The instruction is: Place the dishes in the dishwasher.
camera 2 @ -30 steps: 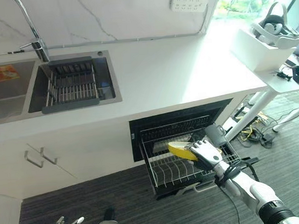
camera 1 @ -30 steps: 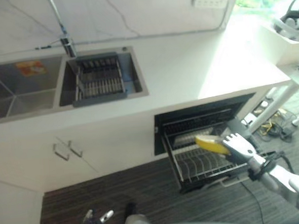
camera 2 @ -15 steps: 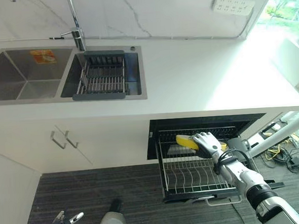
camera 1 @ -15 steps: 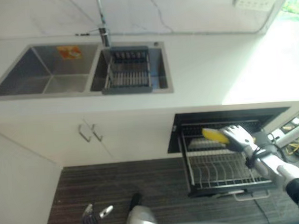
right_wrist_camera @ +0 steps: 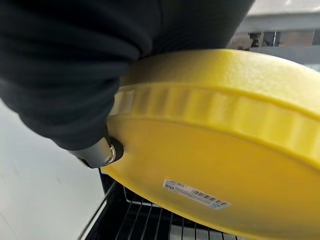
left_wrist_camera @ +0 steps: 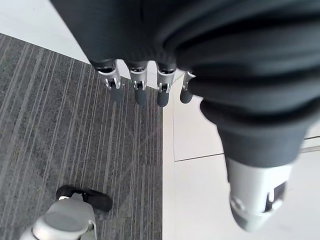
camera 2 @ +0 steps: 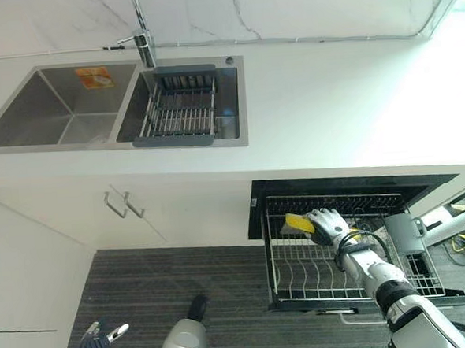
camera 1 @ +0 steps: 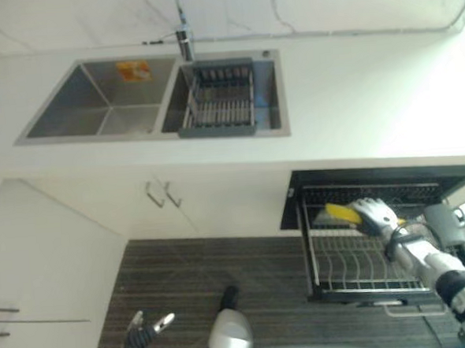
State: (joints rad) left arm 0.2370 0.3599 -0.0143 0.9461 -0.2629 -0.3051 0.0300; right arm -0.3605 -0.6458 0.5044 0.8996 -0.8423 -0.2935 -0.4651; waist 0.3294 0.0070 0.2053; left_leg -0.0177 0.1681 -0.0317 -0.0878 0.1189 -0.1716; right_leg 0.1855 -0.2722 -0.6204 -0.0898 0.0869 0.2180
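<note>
My right hand [camera 2: 329,224] is shut on a yellow plate [camera 2: 299,222] and holds it over the back left part of the pulled-out dishwasher rack [camera 2: 298,274]. The right wrist view shows the yellow plate's [right_wrist_camera: 210,155] underside with a label, the thumb pressed on its rim, and rack wires [right_wrist_camera: 135,215] below. The dishwasher [camera 1: 375,183] is open under the white countertop [camera 2: 331,113]. My left hand [left_wrist_camera: 145,85] hangs low by the floor, its fingers straight and holding nothing; the left hand [camera 1: 143,331] also appears at the bottom of the left eye view.
A double steel sink [camera 2: 62,105] with a tap [camera 2: 141,37] is set in the counter; a dark drying rack [camera 2: 177,114] sits in its right basin. White cabinet doors with handles [camera 2: 124,204] stand left of the dishwasher. Striped dark floor [camera 2: 183,272] lies in front.
The camera has swung, shifting the whole scene. My right hand has carried the yellow plate lower and closer to the rack's back left.
</note>
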